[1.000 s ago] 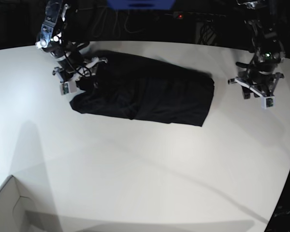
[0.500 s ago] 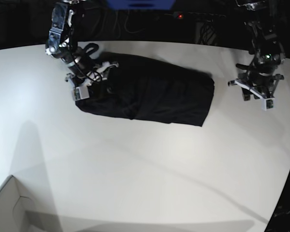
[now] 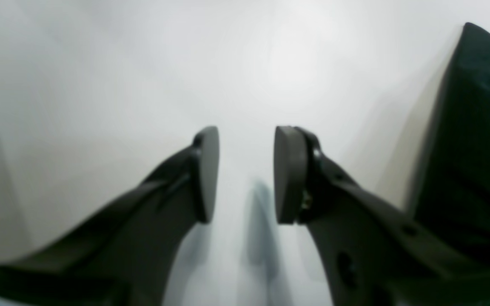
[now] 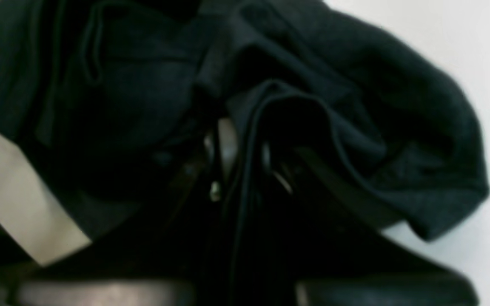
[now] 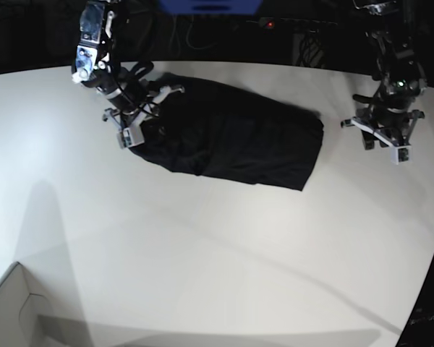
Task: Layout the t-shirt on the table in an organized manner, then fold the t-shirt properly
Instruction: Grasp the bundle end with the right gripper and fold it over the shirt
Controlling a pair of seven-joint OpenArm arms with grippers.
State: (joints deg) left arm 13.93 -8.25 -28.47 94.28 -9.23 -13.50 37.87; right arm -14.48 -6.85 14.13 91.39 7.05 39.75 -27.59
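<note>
The black t-shirt (image 5: 231, 141) lies as a long folded band across the far half of the white table (image 5: 202, 253). My right gripper (image 5: 139, 124) is at the band's left end. In the right wrist view its fingers (image 4: 221, 146) stand close together with a raised fold of the t-shirt (image 4: 355, 127) pinched between them. My left gripper (image 5: 385, 139) hovers over bare table to the right of the shirt, apart from it. In the left wrist view the left gripper (image 3: 245, 174) is open with nothing between its pads, and the t-shirt's edge (image 3: 474, 148) shows at the right.
A white box corner (image 5: 14, 311) sits at the near left. Beyond the table's curved far edge is a dark area with cables and a blue object (image 5: 210, 6).
My right gripper has moved right and slightly back onto the shirt's left end and shut on a fold. That end has shifted right with it. The left arm has not moved.
</note>
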